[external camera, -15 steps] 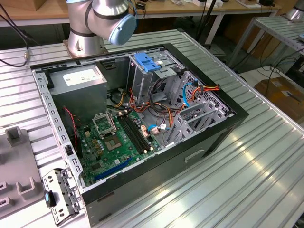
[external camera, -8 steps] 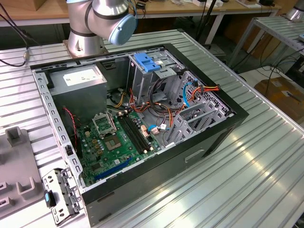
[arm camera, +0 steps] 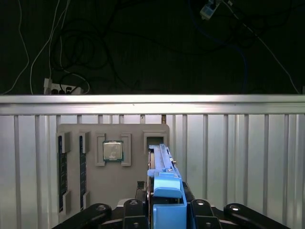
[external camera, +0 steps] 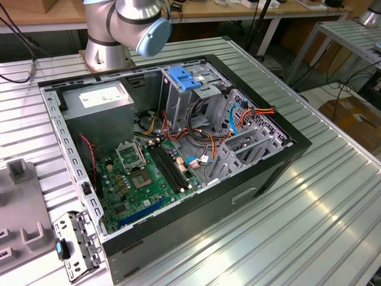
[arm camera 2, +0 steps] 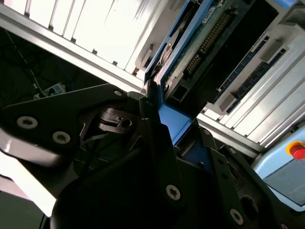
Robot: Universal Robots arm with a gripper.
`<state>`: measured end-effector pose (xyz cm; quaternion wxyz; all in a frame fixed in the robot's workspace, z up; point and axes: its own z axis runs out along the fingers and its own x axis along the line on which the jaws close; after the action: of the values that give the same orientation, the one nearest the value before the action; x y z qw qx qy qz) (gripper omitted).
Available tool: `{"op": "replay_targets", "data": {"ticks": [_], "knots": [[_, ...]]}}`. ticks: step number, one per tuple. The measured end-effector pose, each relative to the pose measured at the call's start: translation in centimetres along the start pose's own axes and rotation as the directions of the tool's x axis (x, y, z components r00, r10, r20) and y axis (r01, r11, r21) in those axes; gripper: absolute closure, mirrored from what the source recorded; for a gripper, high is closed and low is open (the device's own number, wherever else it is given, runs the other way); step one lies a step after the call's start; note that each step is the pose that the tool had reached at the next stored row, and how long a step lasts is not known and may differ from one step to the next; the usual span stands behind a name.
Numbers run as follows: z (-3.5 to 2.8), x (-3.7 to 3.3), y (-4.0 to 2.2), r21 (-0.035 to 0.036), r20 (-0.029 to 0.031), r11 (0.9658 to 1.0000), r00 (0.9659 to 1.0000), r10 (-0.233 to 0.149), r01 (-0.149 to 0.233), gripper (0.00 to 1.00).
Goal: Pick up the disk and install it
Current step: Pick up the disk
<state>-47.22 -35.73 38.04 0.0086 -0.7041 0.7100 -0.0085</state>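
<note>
In the exterior view, a grey parts tray (external camera: 18,196) is seen at the left edge of the ribbed aluminium desk (external camera: 309,214). A metal bracket (external camera: 74,244) with a blue tab lies just beside the open computer case (external camera: 238,190). Inside the case, a grey power supply (external camera: 98,98) is set at the exterior view's left, and the green motherboard (external camera: 143,173) lies flat below it. A metal drive cage (external camera: 187,98) topped by a blue plastic tab stands further right, followed by orange and red cables (external camera: 256,113). The robot arm (external camera: 119,24) is mounted on the desk behind the case.

In the first wrist view, two memory modules (arm camera: 62,171), a processor (arm camera: 113,151) and an open pocket (arm camera: 155,140) are seen in a row across the parts tray. The disk (arm camera: 163,164) is seen edge-on, its blue rail between the opening fingers of the tool (arm camera: 167,210). Its far end is lined up with that pocket; whether it rests inside cannot be told. In the second wrist view, the disk's green circuit board is shown beyond the tool, and a red button (arm camera 2: 298,150) is seen apart from both.
</note>
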Motion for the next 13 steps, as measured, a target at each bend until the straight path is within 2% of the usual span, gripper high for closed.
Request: {"op": "replay_targets", "data": {"ticks": [2, 3, 5, 8, 13], "knots": [[-0.23, 0.00, -0.01, 0.0000, 0.0000, 1.0000, 1.0000, 0.000, 0.000, 0.63], [-0.77, 0.00, -0.02, 0.0001, 0.0001, 1.0000, 1.0000, 0.000, 0.000, 0.63], [-1.45, 0.00, -0.04, 0.0000, -0.0009, 1.0000, 1.0000, 0.000, 0.000, 0.63], [-2.12, 0.00, -0.06, 0.0001, -0.0015, 1.0000, 1.0000, 0.000, 0.000, 0.63], [-2.68, 0.00, -0.07, 0.0000, -0.0020, 1.0000, 1.0000, 0.000, 0.000, 0.63]]}}
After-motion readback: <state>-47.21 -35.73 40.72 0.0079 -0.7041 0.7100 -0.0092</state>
